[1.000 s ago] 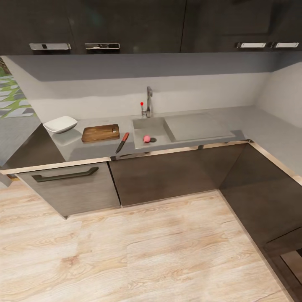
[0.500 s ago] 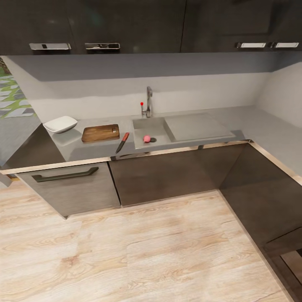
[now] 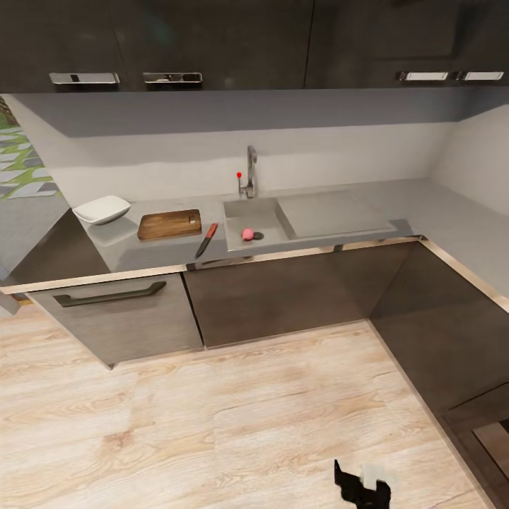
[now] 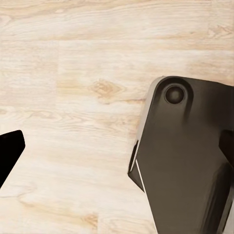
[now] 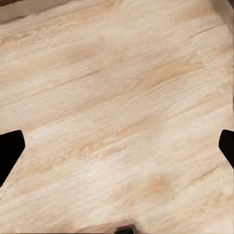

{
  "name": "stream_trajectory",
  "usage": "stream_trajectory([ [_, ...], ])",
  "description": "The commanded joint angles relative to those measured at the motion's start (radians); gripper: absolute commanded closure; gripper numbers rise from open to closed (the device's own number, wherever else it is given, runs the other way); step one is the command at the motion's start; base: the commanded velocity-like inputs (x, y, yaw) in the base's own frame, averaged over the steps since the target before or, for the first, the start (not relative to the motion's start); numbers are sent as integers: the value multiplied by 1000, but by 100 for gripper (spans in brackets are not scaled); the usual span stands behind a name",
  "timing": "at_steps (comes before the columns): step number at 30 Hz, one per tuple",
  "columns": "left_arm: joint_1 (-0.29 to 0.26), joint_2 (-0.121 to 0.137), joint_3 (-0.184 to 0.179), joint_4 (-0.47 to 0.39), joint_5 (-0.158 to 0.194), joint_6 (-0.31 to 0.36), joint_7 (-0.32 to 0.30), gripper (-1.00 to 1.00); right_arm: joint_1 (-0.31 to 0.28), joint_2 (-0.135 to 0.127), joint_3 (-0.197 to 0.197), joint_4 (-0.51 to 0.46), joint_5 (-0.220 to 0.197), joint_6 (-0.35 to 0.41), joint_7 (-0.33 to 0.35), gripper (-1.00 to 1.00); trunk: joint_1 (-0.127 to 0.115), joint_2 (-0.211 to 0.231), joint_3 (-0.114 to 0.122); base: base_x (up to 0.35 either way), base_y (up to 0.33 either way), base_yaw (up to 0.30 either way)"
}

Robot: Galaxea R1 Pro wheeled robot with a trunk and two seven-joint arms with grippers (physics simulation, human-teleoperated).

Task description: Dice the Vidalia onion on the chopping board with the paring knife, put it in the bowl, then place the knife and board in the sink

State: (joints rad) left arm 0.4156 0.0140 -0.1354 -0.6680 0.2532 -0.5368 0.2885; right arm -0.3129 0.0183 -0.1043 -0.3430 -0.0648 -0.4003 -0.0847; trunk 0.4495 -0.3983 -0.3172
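- Head view: the countertop (image 3: pixel 162 251) runs along the back wall and turns a corner at my right. From left to right along it: the bowl (image 3: pixel 102 209) near the left end, the chopping board (image 3: pixel 170 223) just beside it but apart, then the paring knife (image 3: pixel 206 240) lying on the worktop between board and sink (image 3: pixel 311 215), handle toward the wall, blade tip near the front edge.
- The Vidalia onion (image 3: pixel 247 233) sits in the basin, right beside the drain, near the basin's front wall (faucet (image 3: pixel 249 172) behind it at the back rim).
- Wood floor (image 3: pixel 212 417) between me and the cabinets is broad and open; the cabinet run on my right closes that side.
- My right gripper (image 3: pixel 362 486) shows at the lower edge of this view, over the floor, well short of the counter.
- Left wrist view: left gripper (image 4: pixel 117 146) fingers sit at opposite picture edges, spread wide, nothing between them; below are floor planks and a dark part of my base (image 4: pixel 185 161).
- Right wrist view: the fingers stand wide apart, holding nothing, bare planks under them.
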Motion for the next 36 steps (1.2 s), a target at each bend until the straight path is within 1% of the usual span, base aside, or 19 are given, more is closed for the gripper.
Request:
stream_trajectory([
  [1, 0, 1, -7, -2, 4, -2, 9, -100, 0, -1, -2, -57, -7, 0, 1, -100, 1, -2, -2, 0, 0, 0],
  [3, 0, 1, -7, -2, 4, -2, 9, -100, 0, -2, -1, -116, -6, 9, 0, -100, 1, -2, -2, 0, 0, 0],
  [4, 0, 1, -7, -3, 4, -2, 10, -100, 0, -2, 3, -177, -3, 24, -1, -100, 1, -2, -2, 0, 0, 0],
  [6, 0, 1, -7, -4, 4, -2, 10, -100, 0, -2, 10, -240, 8, 47, -1, -100, 1, -2, -2, 0, 0, 0],
  [7, 0, 1, -7, -5, 4, -2, 10, -100, 0, -3, 17, -304, 27, 74, -1, -100, 1, -2, -2, 0, 0, 0],
  [8, 0, 1, -7, -5, 4, -2, 10, -100, 0, -2, 20, -338, 39, 88, -1, -100, 1, -2, -2, 0, 0, 0],
  [9, 0, 1, -7, -6, 4, -2, 10, -100, 0, -1, 25, -407, 66, 113, -1, -100, 1, -2, -2, 0, 0, 0],
  [11, 0, 1, -7, -7, 3, -2, 10, -100, 0, 1, 28, -474, 94, 132, -1, -100, 1, -2, -2, 0, 0, 0],
  [12, 0, 1, -7, -8, 3, -2, 11, -100, 0, 3, 30, -532, 118, 143, -1, -100, 1, -2, -2, 0, 0, 0],
  [14, 0, 1, -7, -11, 3, -2, 11, -100, 1, 4, 32, -595, 143, 153, 0, -100, 1, -2, -2, 0, 0, 0],
  [17, 0, 1, -7, -18, 3, -2, 11, -100, 20, 6, 33, -653, 158, 154, 4, -100, 1, -2, -2, 0, 0, 0],
  [19, 0, 1, -7, -21, 3, -2, 11, -100, 46, 8, 33, -718, 163, 153, 6, -100, 1, -2, -2, 0, 0, 0],
  [24, 0, 1, -7, -29, 3, -2, 11, -100, 142, 16, 34, -953, 167, 158, 9, -100, 1, -2, -2, 0, 0, 0],
  [25, 0, 1, -7, -32, 3, -2, 11, -100, 178, 19, 34, -1021, 167, 159, 9, -100, 1, -2, -2, 0, 0, 0],
  [26, 0, 1, -7, -33, 3, -2, 11, -100, 197, 21, 34, -1051, 167, 159, 9, -100, 1, -2, -2, 0, 0, 0],
  [28, 0, 1, -7, -36, 3, -2, 11, -100, 281, 24, 34, -1143, 169, 154, 9, -100, 1, -2, -2, 0, 0, 0],
  [31, 0, 1, -7, -39, 3, -2, 11, -100, 364, 25, 35, -1186, 170, 127, 10, -100, 1, -2, -2, 0, 0, 0],
  [34, 0, 1, -7, -52, 3, -2, 10, -100, 463, 26, 41, -1201, 169, 37, 10, -100, 1, -2, -2, 0, 0, 0],
  [36, 0, 1, -7, -66, 3, -1, 10, -100, 510, 27, 44, -1195, 168, -10, 10, -100, 1, -2, -2, 0, 0, 0],
])
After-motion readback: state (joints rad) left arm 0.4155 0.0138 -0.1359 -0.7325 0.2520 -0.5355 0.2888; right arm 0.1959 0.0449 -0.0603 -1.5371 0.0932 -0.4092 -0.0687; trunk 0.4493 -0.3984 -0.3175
